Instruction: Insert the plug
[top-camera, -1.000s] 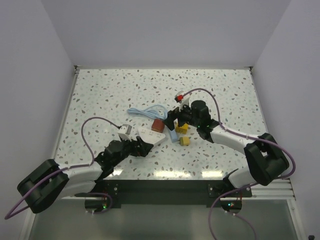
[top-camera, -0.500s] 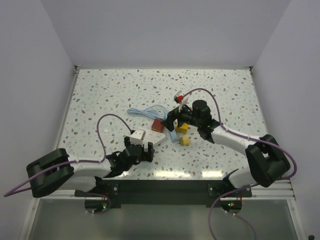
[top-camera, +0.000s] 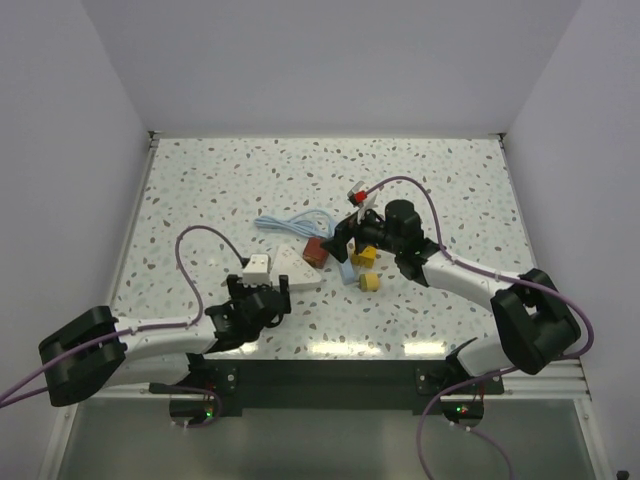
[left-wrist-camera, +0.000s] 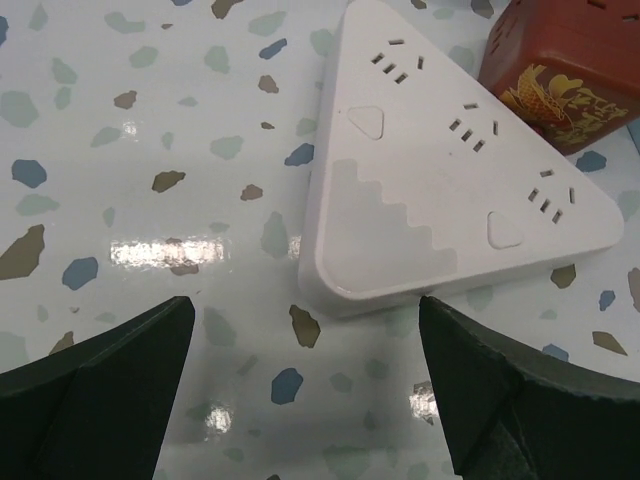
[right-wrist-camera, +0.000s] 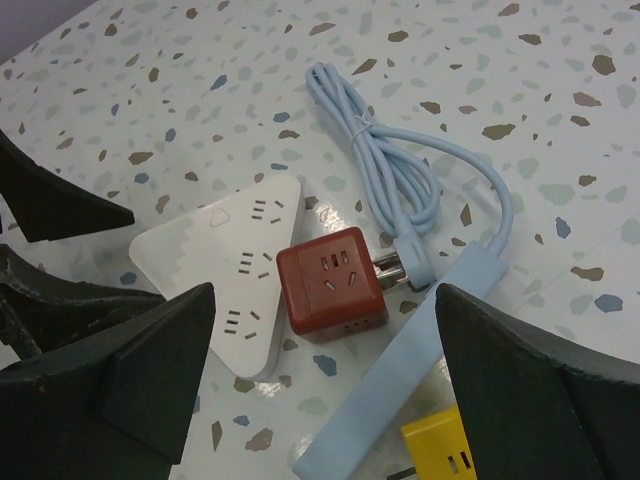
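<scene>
both tools spread, plug beside the red cube

the left tool (left-wrist-camera: 305, 400) is spread and empty, just short of the white triangular socket block (left-wrist-camera: 440, 190). the right tool (right-wrist-camera: 330, 400) is spread too. ahead of it, between its fingers, sits the red cube (right-wrist-camera: 330, 285). the pale blue plug (right-wrist-camera: 408, 262) lies at the cube's right side, prongs against it, with its cable (right-wrist-camera: 390, 170) coiled beyond. closer in, a pale blue bar (right-wrist-camera: 420, 340) slants across, and a yellow cube (right-wrist-camera: 445, 450) sits nearest on the bench (top-camera: 200, 200).
</scene>
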